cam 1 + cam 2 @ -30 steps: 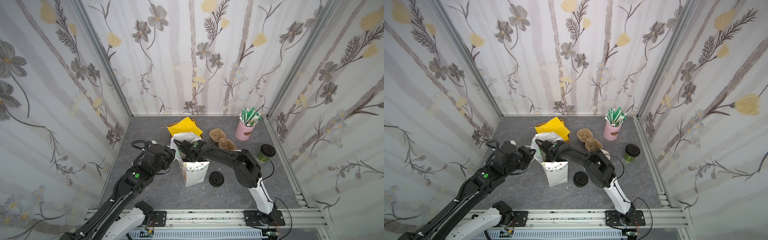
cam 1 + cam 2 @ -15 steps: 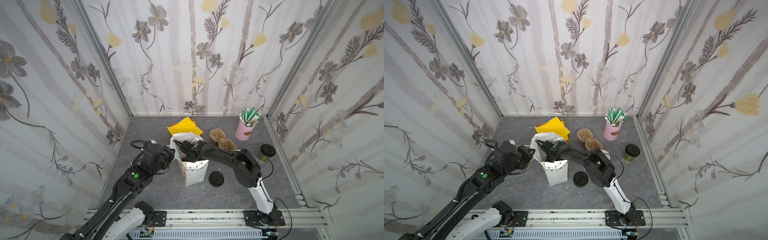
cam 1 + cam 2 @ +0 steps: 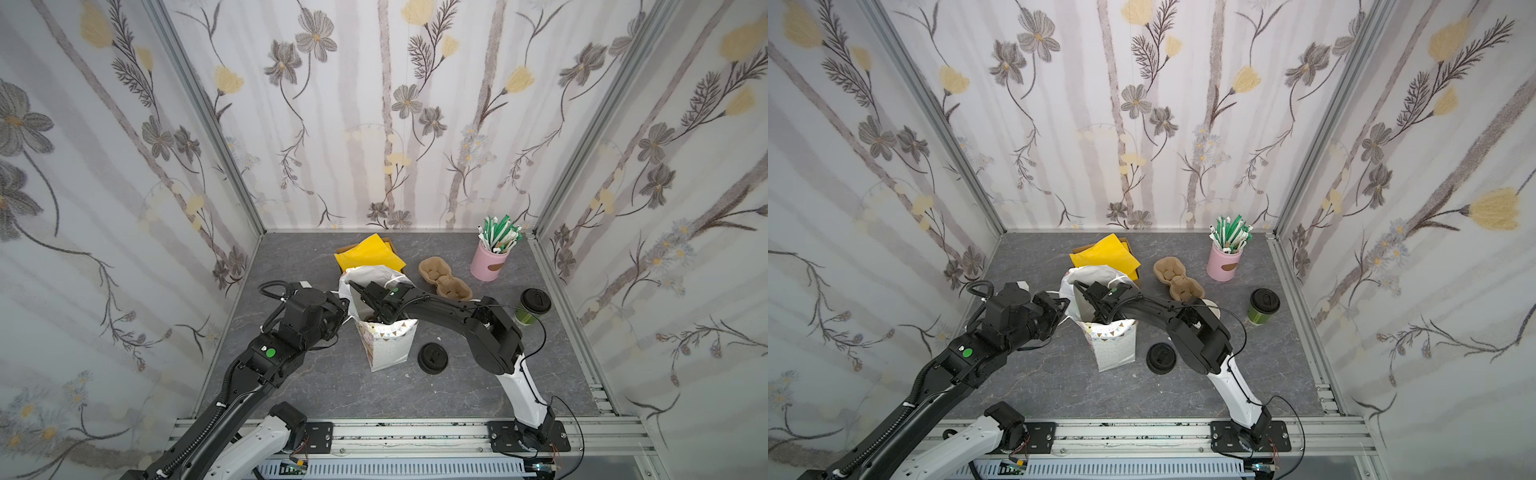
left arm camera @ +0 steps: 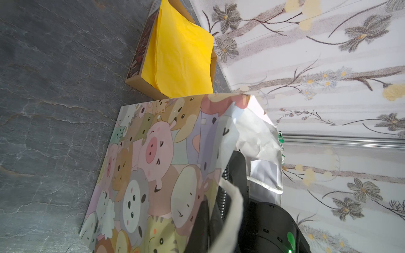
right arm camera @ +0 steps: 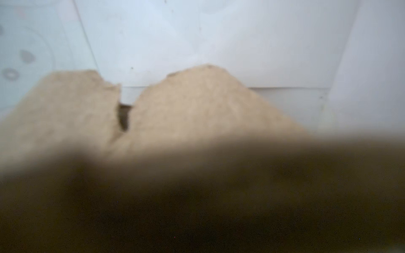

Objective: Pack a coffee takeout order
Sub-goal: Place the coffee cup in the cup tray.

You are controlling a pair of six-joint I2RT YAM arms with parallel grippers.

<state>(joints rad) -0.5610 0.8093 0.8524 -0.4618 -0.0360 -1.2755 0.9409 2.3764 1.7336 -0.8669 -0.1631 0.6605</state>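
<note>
Reaching down into the bag (image 3: 388, 345) at the middle of the table (image 3: 332, 382), the right gripper (image 3: 376, 311) was hidden below the rim, so I could not tell whether it was spread or pinching. Its wrist view showed only a blurred brown cup tray (image 5: 197, 105) against the white inner wall. The left gripper (image 3: 344, 311) was pressed together on the bag's rim. If that pinch slipped, the mouth would likely fold onto the right arm. A careless upward pull could snag the rim and tip or tear the bag. A tilted tray would seat the cup badly. The green cup (image 3: 530, 309) stood near the right edge and the yellow napkin (image 3: 370, 257) lay in its box (image 4: 137, 82) by the back edge, both unpacked.
</note>
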